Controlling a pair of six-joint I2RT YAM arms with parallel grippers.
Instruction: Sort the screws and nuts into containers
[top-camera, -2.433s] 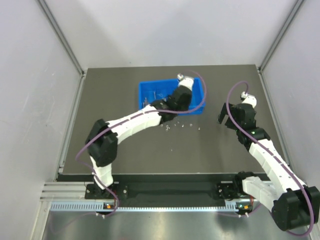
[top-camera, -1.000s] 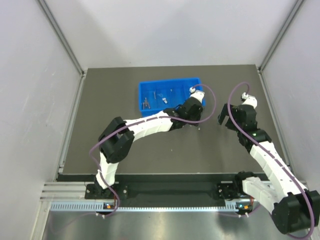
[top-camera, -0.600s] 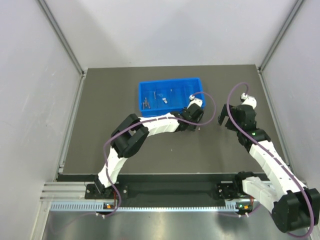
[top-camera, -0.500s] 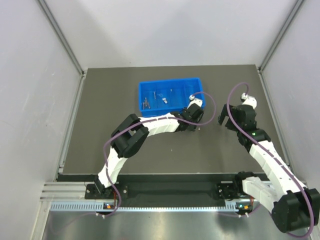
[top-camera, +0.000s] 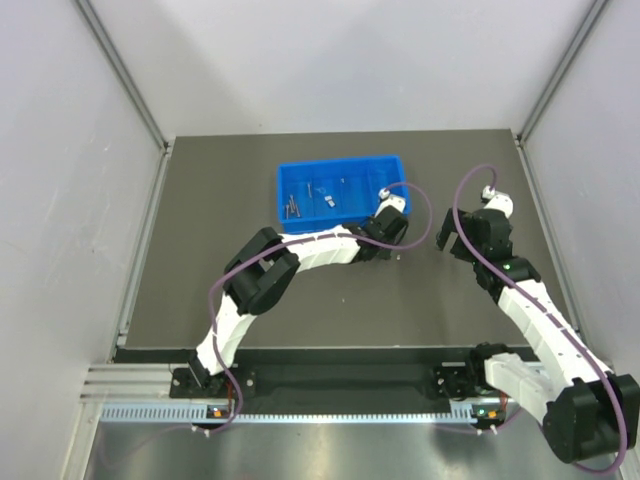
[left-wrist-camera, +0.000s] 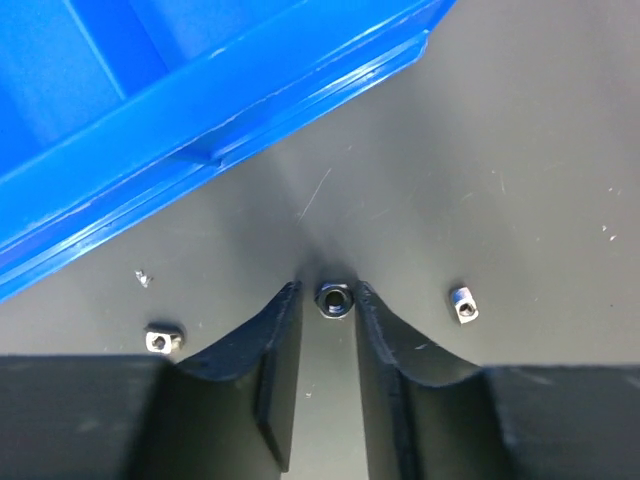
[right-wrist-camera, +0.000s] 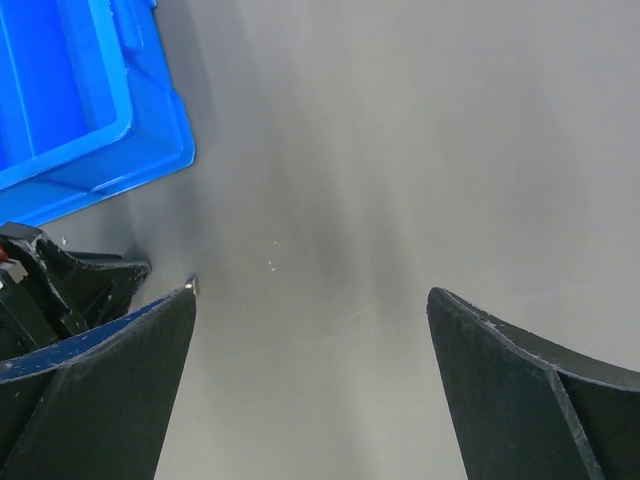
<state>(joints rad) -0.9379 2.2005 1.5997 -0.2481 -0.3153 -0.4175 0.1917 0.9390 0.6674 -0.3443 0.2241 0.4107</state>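
Our left tool (left-wrist-camera: 327, 288) brackets a nut (left-wrist-camera: 333, 300) on the surface (left-wrist-camera: 520, 150) beside the blue tray (left-wrist-camera: 200, 120); we cannot tell if it pinches. Our right tool (right-wrist-camera: 311, 295) is spread wide.

Top cam: high at near edge, looking down on whole counter (top-camera: 200, 200). Wrist cams: v. close, facing down; both share corner of blue tray (left-wrist-camera: 150, 130).

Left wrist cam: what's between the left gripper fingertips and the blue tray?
In the left wrist view, one round nut sits between the fingertips of the left gripper. Past it, the dark table is bare up to the blue tray wall.
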